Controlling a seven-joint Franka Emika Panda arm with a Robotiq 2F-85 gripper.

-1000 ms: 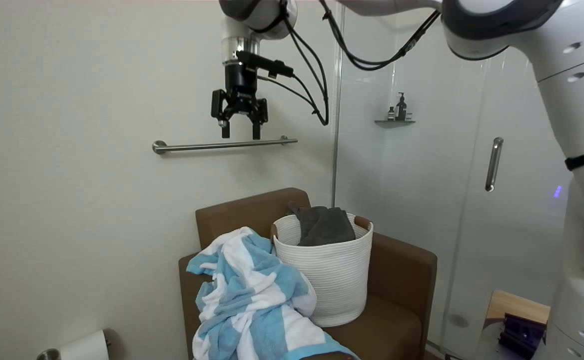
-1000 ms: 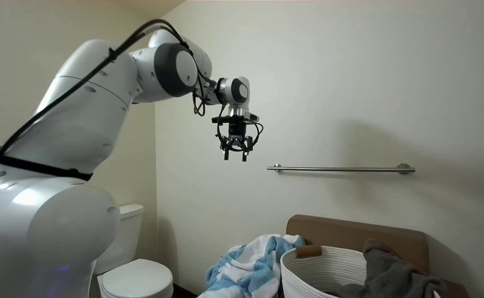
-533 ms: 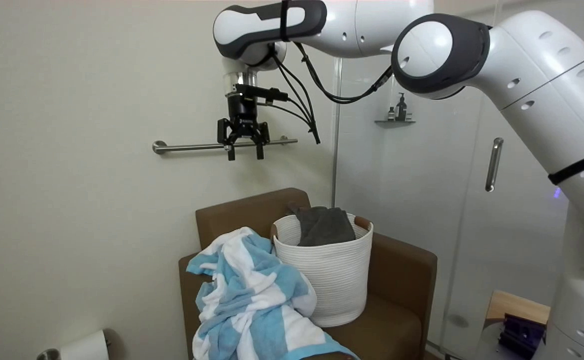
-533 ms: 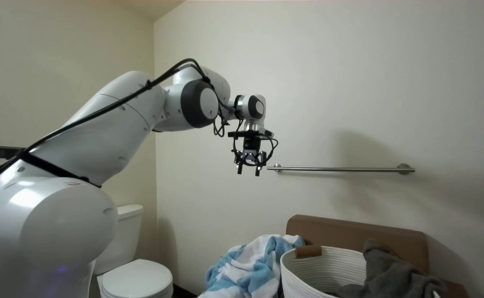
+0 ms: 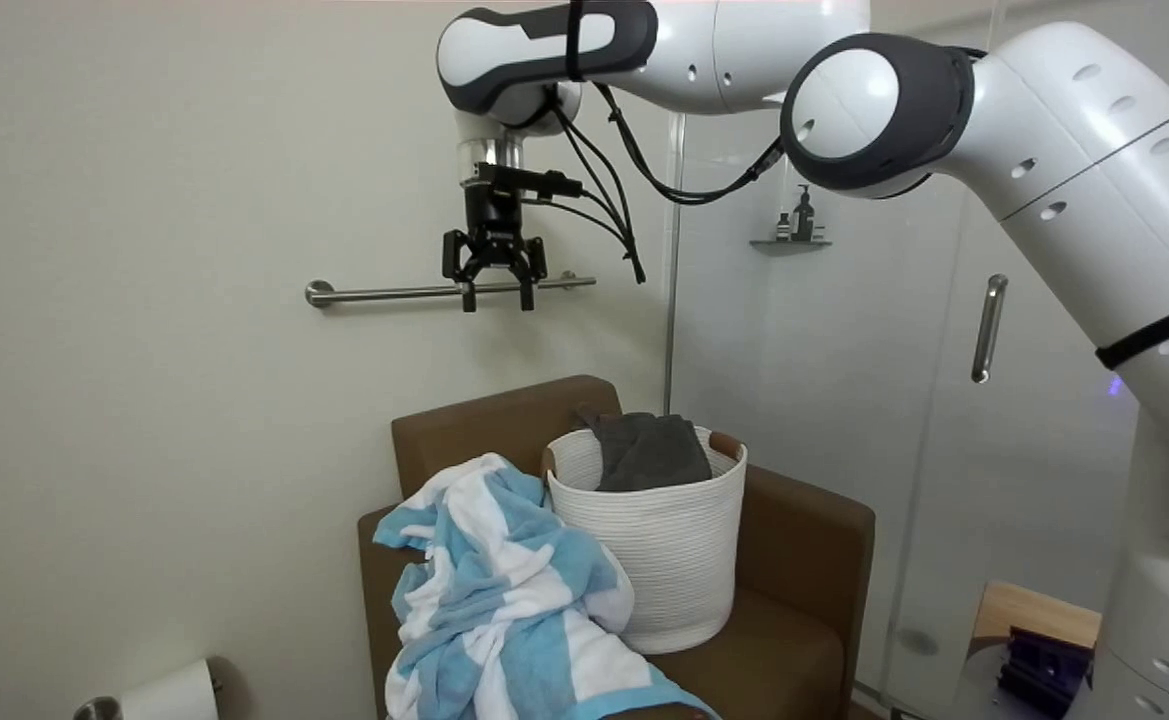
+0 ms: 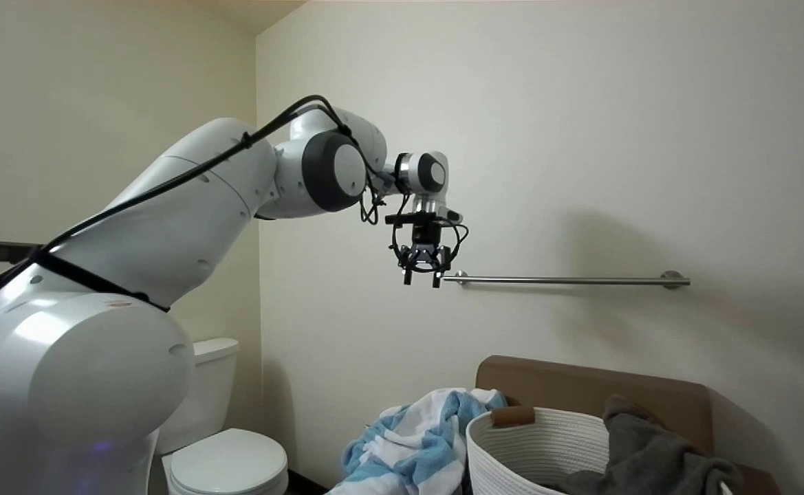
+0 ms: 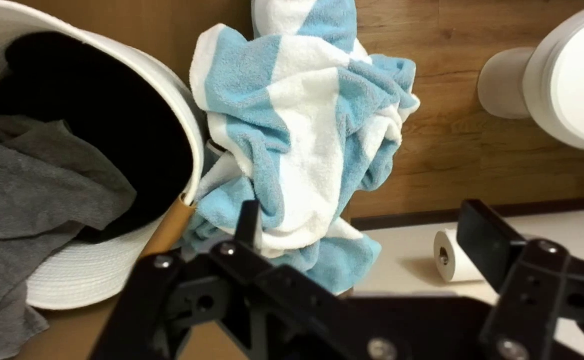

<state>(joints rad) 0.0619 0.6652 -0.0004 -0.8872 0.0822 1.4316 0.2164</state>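
The striped towel (image 5: 516,590) lies crumpled over the side edge of the chair (image 5: 784,655) nearest the toilet (image 6: 228,460). Just beside it, a white basket (image 5: 672,560) stands toward the chair's back edge, with grey cloth (image 7: 37,185) spilling over the rim. Above the towel hangs the gripper (image 5: 498,299), jaws wide apart and holding nothing; it seems clear of the metal bar (image 5: 384,294), though depth is hard to judge.

A brown armchair (image 5: 812,535) fills the lower middle of an exterior view. A white woven basket (image 5: 659,560) sits on the seat (image 5: 779,655); left of it, a crumpled blue-and-white striped towel (image 5: 504,590) spreads down to the frame's bottom edge.
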